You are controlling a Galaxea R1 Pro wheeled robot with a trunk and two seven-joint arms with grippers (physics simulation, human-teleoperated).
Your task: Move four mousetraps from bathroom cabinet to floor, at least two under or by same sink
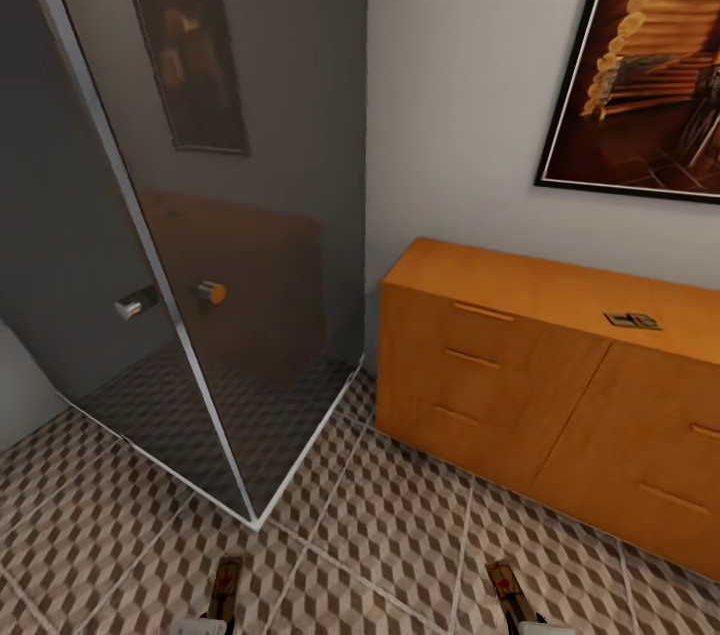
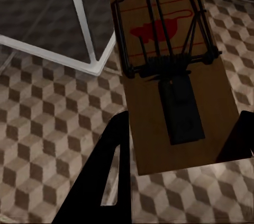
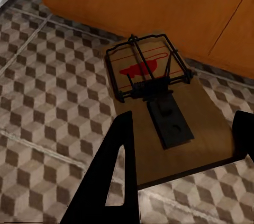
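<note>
Each arm carries a trap, so two can travel in one trip. In the left wrist view the left gripper (image 2: pixel 180 144) has its dark fingers (image 2: pixel 114 171) clamped on the near end of a trap (image 2: pixel 169 70), the board jutting forward past them, flat and wire side up. Held by the plain end, the spring bar and red mark stay clear of the fingers. The right gripper (image 3: pixel 182 147) holds its own trap (image 3: pixel 159 107) the same way, fingers (image 3: pixel 116 171) pressed to the board's two long edges. In the head view both boards show at the bottom edge, the left trap (image 1: pixel 224 593) and the right trap (image 1: pixel 508 591), level above the floor (image 1: pixel 400 535).

A third trap (image 1: pixel 632 320) lies on the cabinet (image 1: pixel 500 375) top, near its front edge and toward the right end; it looks like the next one to fetch. I cannot see a fourth. The drawers all appear shut.

The left trap hangs over the tiles just by the corner of the glass shower stall (image 1: pixel 260 215); the right one hangs over tiles just in front of the cabinet's face. Both are low over the patterned floor, which suits setting them down, but no sink shows here. Since two traps must end beside or under a sink, my guess is that these are being carried toward it and are not meant for this spot.
</note>
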